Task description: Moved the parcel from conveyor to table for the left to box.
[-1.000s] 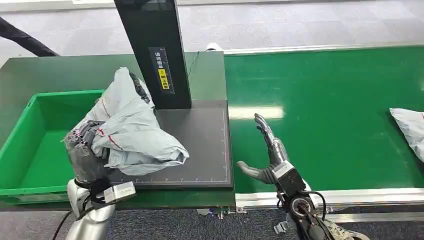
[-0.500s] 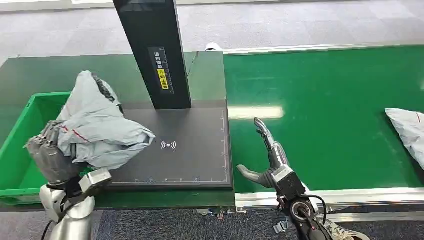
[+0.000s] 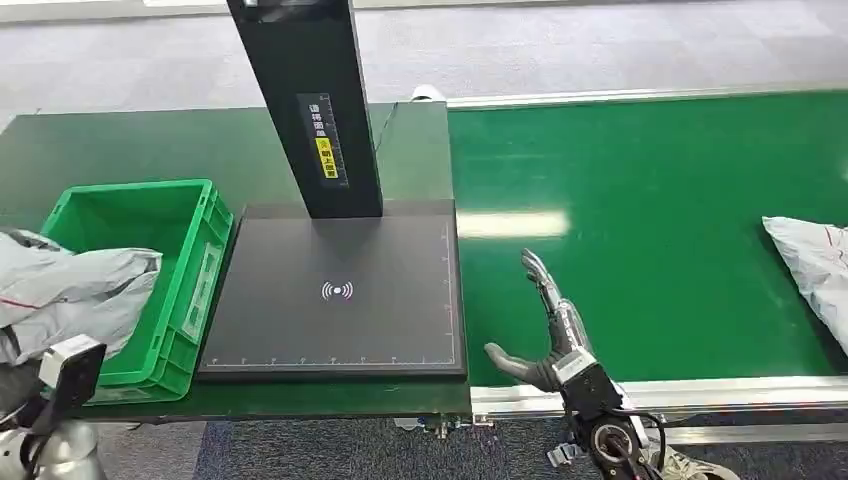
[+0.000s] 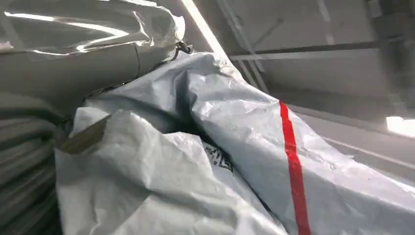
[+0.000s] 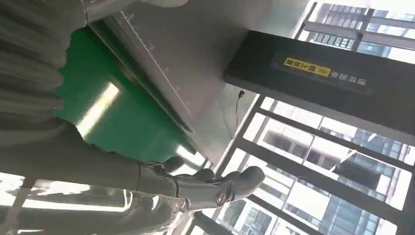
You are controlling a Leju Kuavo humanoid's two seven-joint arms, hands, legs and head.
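My left hand (image 4: 29,147) grips a crumpled grey parcel (image 3: 75,290) with a red stripe (image 4: 293,161). I hold it at the far left, in front of the near left corner of the green crate (image 3: 150,215); the bag hides the fingers. My right hand (image 3: 548,330) stands open and holds nothing, fingers (image 5: 230,188) spread, over the near edge of the green conveyor (image 3: 650,200), just right of the black scan pad (image 3: 340,290). A second grey parcel (image 3: 815,265) lies on the belt at the far right.
A black post (image 3: 305,100) with a yellow label rises from the back of the scan pad. The dark green table (image 3: 120,145) carries the crate and the pad. A metal rail (image 3: 700,390) runs along the conveyor's near side.
My left arm has swung left with the parcel, off the scan pad and across the crate to its left side. The right hand has dropped slightly towards the near edge. The far parcel has crept left.
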